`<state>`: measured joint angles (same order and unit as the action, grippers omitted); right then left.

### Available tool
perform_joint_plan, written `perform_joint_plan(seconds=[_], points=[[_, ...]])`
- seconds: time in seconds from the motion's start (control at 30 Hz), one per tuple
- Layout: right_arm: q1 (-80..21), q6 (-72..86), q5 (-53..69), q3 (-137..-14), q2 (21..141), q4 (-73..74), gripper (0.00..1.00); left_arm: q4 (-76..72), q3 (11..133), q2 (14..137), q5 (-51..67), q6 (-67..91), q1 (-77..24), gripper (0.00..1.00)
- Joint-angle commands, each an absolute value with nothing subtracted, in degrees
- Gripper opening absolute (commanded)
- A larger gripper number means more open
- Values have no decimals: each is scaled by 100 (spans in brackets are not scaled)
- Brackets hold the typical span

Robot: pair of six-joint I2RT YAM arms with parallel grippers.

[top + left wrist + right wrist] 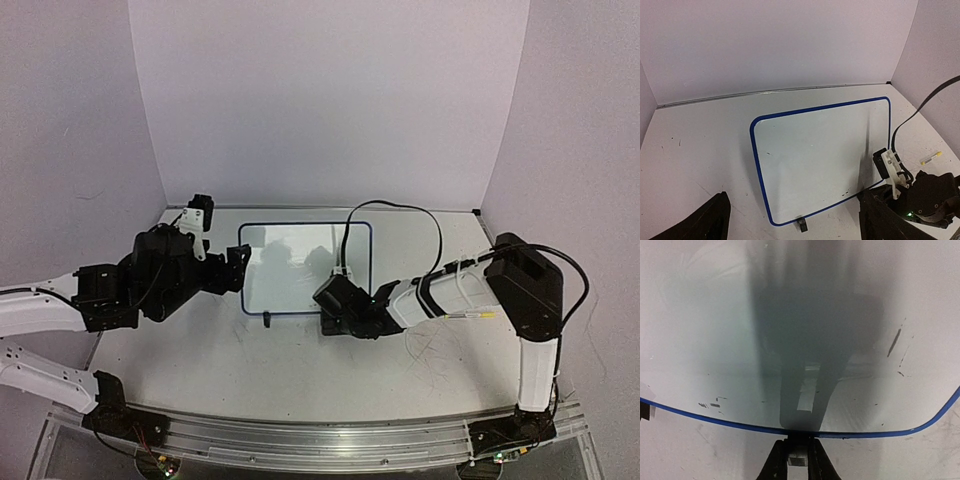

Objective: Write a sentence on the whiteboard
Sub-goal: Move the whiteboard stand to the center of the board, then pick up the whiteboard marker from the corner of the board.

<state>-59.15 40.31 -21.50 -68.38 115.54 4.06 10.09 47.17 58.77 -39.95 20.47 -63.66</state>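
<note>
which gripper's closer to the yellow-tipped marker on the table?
Right. The right gripper sits at the whiteboard's near edge, the marker beside its forearm; the left gripper is at the board's left edge.

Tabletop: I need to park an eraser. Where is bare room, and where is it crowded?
Barest: the wide strip of tabletop between the near edge of the whiteboard and the front rail. Crowded: the left fingers at the board's left edge; the right arm, cable and yellow stick to its right.
</note>
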Motion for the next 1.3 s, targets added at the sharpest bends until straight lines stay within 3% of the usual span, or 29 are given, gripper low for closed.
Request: perform_joint_plan(seconds=[0.0, 0.57, 0.83, 1.1, 1.27], points=[[-5808, 4116, -2372, -6259, 11069, 685, 8, 657, 5170, 6282, -3983, 2187, -6359, 90], [-5622, 2987, -1989, -5619, 10635, 58, 11, 165, 5275, 6895, -3496, 2604, -6354, 90], [-5623, 2968, -1909, -5459, 9663, 264, 54, 123, 5314, 6887, -3608, 2516, -6354, 91], [-5555, 2644, -3104, -4834, 7765, 879, 67, 48, 5354, 7008, -3604, 2410, -6343, 91], [-4501, 3050, -2926, -4261, 6817, 1190, 67, 26, 5346, 7071, -3546, 2329, -6346, 91]])
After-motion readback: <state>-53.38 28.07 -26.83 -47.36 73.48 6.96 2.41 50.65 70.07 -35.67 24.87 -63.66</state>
